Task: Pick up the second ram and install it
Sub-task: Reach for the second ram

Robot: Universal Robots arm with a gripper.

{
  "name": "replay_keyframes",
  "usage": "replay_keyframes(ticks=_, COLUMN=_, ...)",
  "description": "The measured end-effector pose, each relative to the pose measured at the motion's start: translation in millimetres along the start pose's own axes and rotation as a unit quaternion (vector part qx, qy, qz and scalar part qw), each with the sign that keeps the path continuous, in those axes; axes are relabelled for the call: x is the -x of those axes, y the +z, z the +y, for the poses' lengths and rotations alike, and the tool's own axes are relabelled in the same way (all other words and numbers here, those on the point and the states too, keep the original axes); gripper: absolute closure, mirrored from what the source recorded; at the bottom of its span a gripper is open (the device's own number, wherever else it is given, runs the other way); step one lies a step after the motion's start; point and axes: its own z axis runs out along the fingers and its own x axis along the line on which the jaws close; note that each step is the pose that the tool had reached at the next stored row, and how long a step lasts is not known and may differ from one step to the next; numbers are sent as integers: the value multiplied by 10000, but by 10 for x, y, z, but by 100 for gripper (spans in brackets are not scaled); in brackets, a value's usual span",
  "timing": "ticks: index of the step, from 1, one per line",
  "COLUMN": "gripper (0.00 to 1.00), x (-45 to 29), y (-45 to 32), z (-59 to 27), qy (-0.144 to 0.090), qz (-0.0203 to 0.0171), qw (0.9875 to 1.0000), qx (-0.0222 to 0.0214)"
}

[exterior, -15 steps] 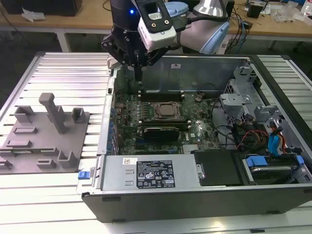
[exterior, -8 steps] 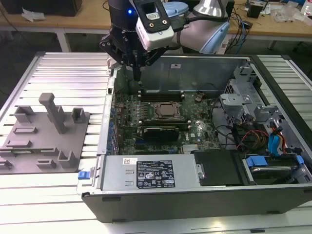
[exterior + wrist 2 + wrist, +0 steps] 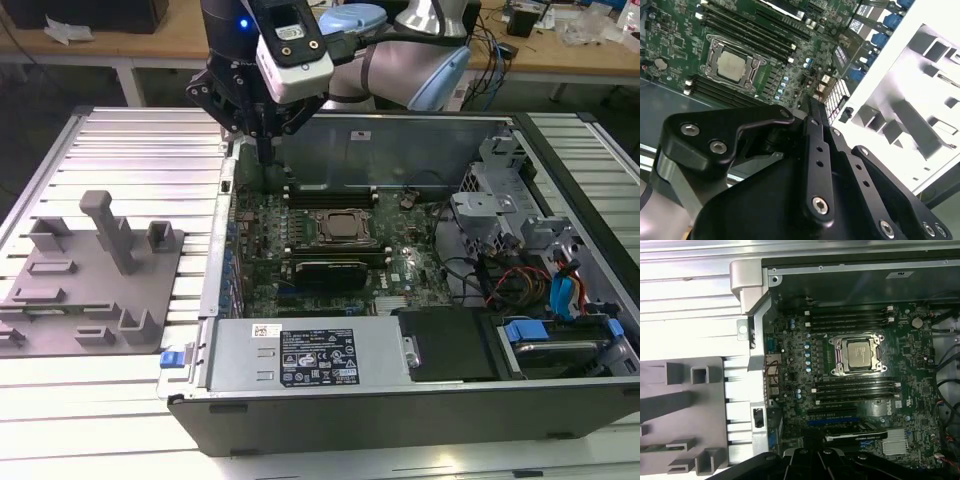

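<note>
Gripper [image 3: 266,152] hangs pointing straight down from the arm's [image 3: 410,62] bent wrist above the motherboard's [image 3: 262,215] far corner, at the exterior view's left inside the open computer case [image 3: 420,150], fingers [image 3: 813,131] drawn narrow (they do not pinch the second ram).

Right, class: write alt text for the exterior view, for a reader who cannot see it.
The robot's pincer hangs over the edge of the motherboard in an open computer case. A grey fixture lies on the slatted table at the exterior view's left.
</note>
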Motion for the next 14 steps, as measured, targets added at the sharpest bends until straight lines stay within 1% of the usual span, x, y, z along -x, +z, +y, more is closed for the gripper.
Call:
replay_keyframes(ticks=4, gripper=92, x=-56, y=0, z=-4, qy=0, qz=0, qw=10000, qx=0)
replay_keyframes(ticks=8, gripper=92, x=-89, y=0, z=-7, qy=0, qz=0, qw=10000, qx=0)
replay_keyframes(ticks=9, gripper=92, x=-127, y=2, z=-10, qy=-1, qz=0, qw=10000, qx=0)
replay_keyframes(ticks=12, gripper=92, x=-207, y=8, z=-16, qy=0, qz=0, qw=10000, qx=0)
replay_keyframes(ticks=14, gripper=92, x=-298, y=13, z=-23, qy=0, qz=0, qw=10000, qx=0)
